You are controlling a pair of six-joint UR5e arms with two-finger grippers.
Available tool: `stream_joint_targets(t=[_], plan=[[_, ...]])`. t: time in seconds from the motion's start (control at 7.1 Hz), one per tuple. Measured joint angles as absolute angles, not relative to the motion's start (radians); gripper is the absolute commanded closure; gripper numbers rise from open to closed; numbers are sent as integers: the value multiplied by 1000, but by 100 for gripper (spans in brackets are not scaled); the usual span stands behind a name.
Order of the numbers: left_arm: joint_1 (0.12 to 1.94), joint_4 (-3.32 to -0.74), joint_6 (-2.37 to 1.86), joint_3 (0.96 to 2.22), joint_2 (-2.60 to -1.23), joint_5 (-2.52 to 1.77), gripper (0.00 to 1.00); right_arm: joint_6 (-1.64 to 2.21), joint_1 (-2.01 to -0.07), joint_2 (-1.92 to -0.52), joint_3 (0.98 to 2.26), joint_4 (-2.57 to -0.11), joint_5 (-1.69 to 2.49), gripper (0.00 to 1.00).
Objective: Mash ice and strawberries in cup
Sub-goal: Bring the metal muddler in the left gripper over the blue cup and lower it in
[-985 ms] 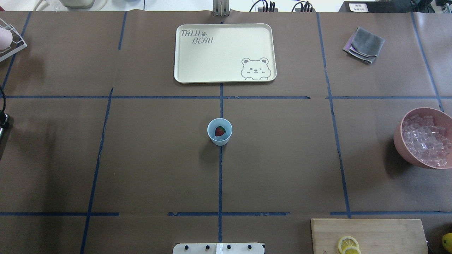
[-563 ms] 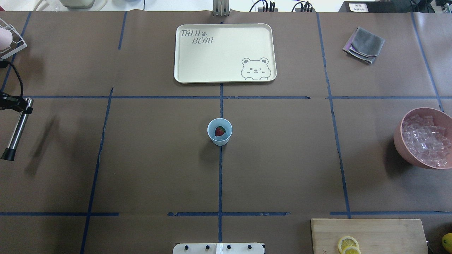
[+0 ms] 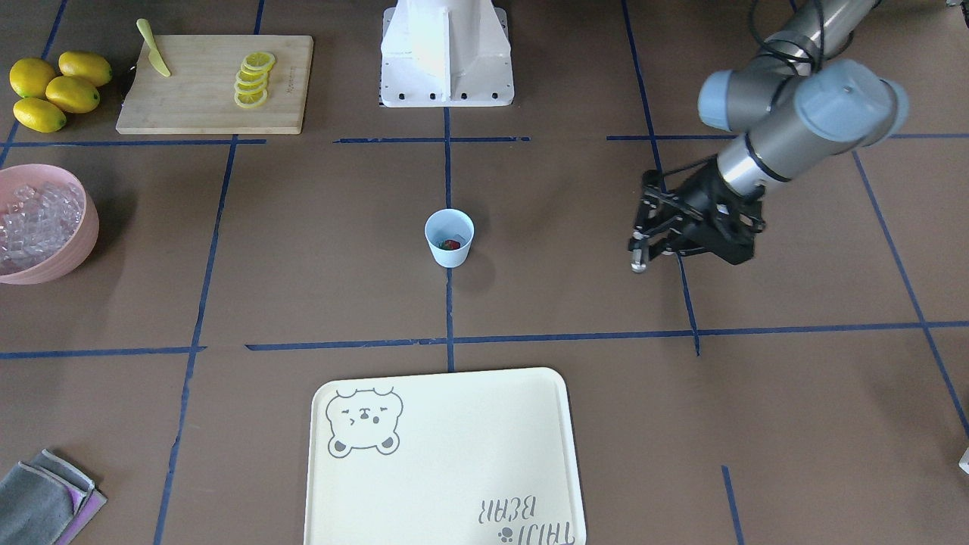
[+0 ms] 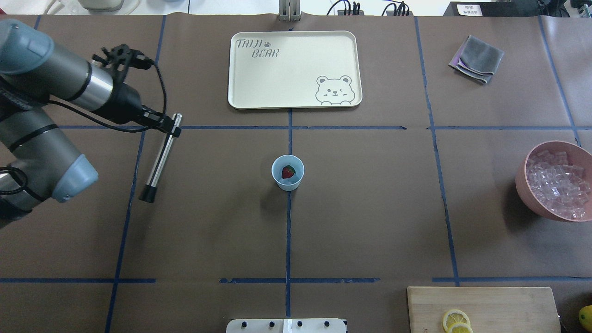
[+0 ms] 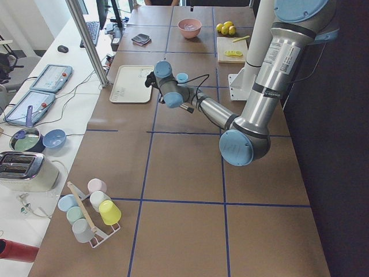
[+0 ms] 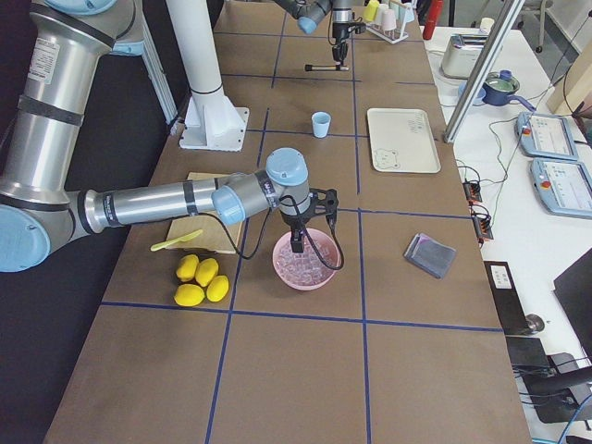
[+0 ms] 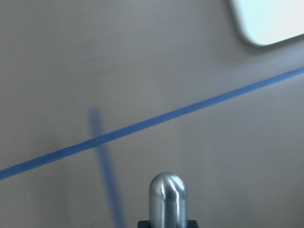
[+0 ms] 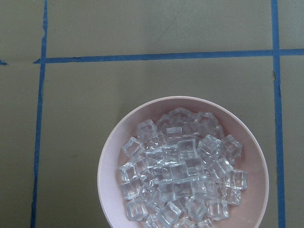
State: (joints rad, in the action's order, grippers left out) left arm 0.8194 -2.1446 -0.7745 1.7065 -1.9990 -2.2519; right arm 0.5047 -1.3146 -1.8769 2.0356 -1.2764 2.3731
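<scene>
The left hand [image 4: 172,126] is clamped on the upper end of a metal rod [image 4: 162,159], held tilted over the tabletop [image 4: 370,208], well apart from the cup [image 4: 287,185]. The cup stands upright at the tabletop's middle with the strawberry [image 4: 288,172] inside. The ice [image 4: 557,182] fills a pink bowl [image 4: 521,185]. The right hand [image 6: 296,242] hovers over it; its fingers are wide apart.

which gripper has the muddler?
The left gripper: it is shut on the upper end of the steel muddler, left of the cup in the overhead view. The right gripper hangs above the pink ice bowl.
</scene>
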Motion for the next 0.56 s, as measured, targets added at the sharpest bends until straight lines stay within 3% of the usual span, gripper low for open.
stream_joint_targets(t=[0.28,0.56], plan=[[720,-2259,-797,1768,-2096,-2068,99,505,-1314,-1871,2034,-1277,2373,1],[660,-2512,-793,1776,-2106,-1760,99,506,-1313,-1866,2034,-1278,2374,1]])
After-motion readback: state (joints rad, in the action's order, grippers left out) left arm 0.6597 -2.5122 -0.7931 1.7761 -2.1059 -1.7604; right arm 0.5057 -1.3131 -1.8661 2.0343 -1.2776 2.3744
